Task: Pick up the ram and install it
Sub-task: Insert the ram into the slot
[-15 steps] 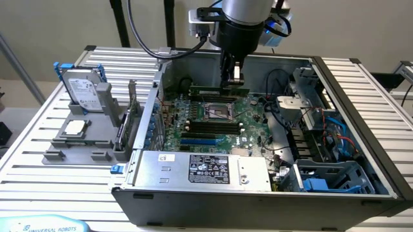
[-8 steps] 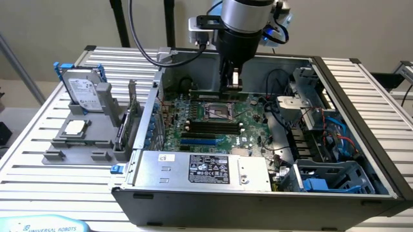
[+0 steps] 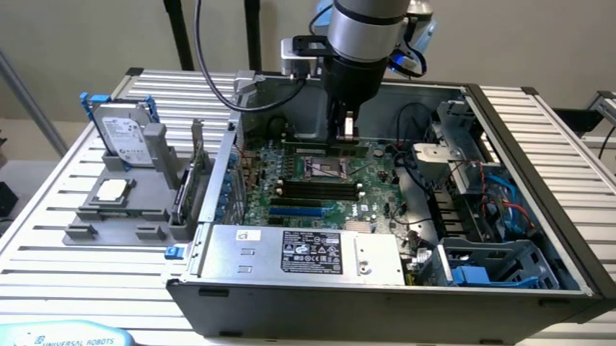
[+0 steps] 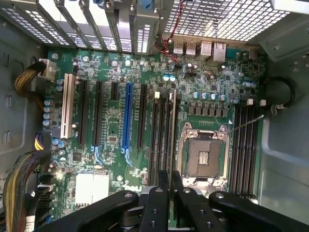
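The ram (image 3: 322,145) is a thin green stick held level over the motherboard (image 3: 288,205) inside the open computer case. My gripper (image 3: 347,134) is shut on its upper edge. In the wrist view the ram (image 4: 173,125) appears edge-on as a narrow line between the black fingers (image 4: 163,191) of the gripper (image 4: 170,178). It runs parallel to the black memory slots (image 4: 159,130) and sits beside the empty processor socket (image 4: 205,154). Its lower edge does not touch a slot yet.
A grey holder (image 3: 115,216) on the exterior view's left carries a hard drive (image 3: 125,137), a processor chip (image 3: 112,189) and an upright expansion card (image 3: 198,169). The power supply (image 3: 298,252) fills the case front. Drive cages and cables (image 3: 481,209) crowd its right side.
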`<state>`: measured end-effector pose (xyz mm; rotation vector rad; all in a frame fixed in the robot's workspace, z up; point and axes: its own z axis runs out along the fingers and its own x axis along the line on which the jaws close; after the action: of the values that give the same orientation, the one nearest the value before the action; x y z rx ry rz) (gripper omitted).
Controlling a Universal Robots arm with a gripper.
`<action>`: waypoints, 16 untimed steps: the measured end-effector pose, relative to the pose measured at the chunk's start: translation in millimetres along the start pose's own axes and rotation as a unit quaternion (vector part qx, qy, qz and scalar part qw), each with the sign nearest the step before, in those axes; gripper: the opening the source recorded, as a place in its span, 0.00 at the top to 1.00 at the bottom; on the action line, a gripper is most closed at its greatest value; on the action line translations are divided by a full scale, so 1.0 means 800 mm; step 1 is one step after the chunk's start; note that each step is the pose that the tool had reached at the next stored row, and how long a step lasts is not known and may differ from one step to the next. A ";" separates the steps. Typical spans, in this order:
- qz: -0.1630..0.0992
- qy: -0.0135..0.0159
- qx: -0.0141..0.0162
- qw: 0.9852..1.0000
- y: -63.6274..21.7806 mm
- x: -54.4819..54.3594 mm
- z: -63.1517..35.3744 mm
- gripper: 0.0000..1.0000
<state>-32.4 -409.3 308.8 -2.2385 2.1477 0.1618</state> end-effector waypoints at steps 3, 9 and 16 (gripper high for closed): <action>0.001 0.000 0.000 1.000 0.000 0.001 0.007 0.86; 0.001 0.000 0.000 1.000 -0.001 0.004 0.020 0.86; 0.004 0.000 0.000 1.000 -0.001 0.009 0.036 0.86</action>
<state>-32.5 -413.9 279.7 -2.2304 2.1556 0.1611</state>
